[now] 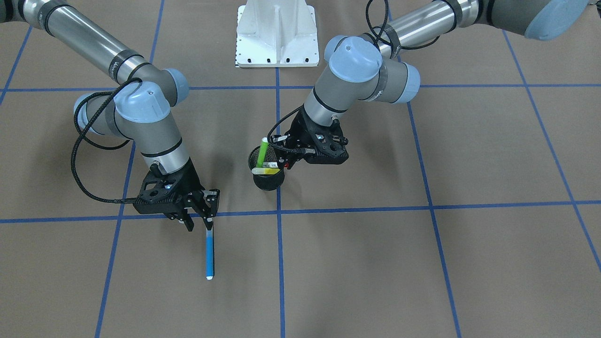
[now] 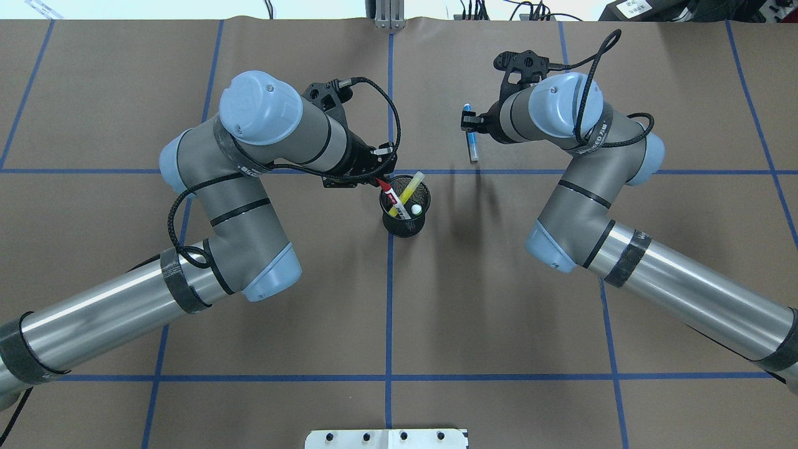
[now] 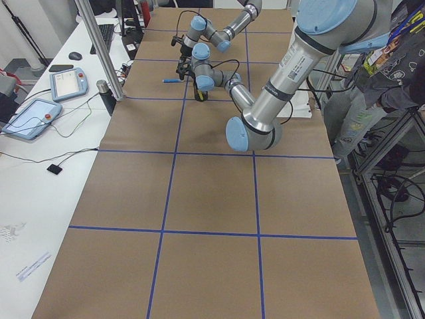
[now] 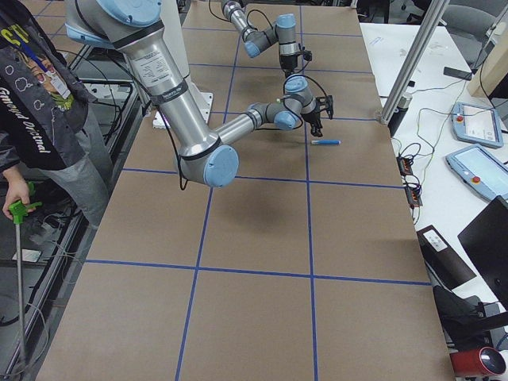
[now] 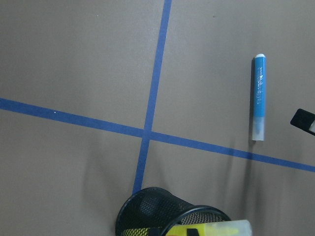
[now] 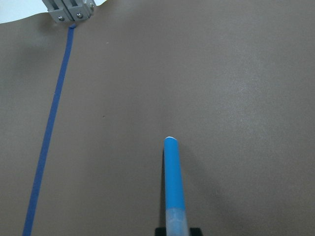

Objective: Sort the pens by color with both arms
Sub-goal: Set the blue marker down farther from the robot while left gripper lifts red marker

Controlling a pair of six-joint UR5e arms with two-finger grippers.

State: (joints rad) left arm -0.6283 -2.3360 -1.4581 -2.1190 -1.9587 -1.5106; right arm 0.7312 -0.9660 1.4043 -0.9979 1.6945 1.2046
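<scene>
Barely begun (one of four): blue pen (image 1: pixel 210 253) lies toward the counter's (image 1: pixel 422 281) far edge, right claw (image 1: pixel 199 224) slightly open over its end. Green pen (image 1: pixel 262 151), yellow pen (image 1: pixel 265 171) and red-capped pen (image 2: pixel 394 202) sit in the cup (image 1: pixel 268 184); left claw's (image 1: pixel 283 152) grip I cannot tell.

Here's the table (image 1: pixel 493 155), a long flat top covered in brown paper, and blue tape lines (image 1: pixel 422 205) cut it into big squares. Up at the robot's edge the white base (image 1: pixel 276 33) sits bolted on the centre line. Follow that line out and there's the black mesh cup (image 1: pixel 268 182), standing upright, its foot touching the tape, just short of a crossing. Over on the robot's right half, past the cross line, the blue pen (image 1: pixel 210 253) lies flat on the paper. It runs roughly parallel to the centre line, white end pointing away from the base, other end just beside the cross tape
</scene>
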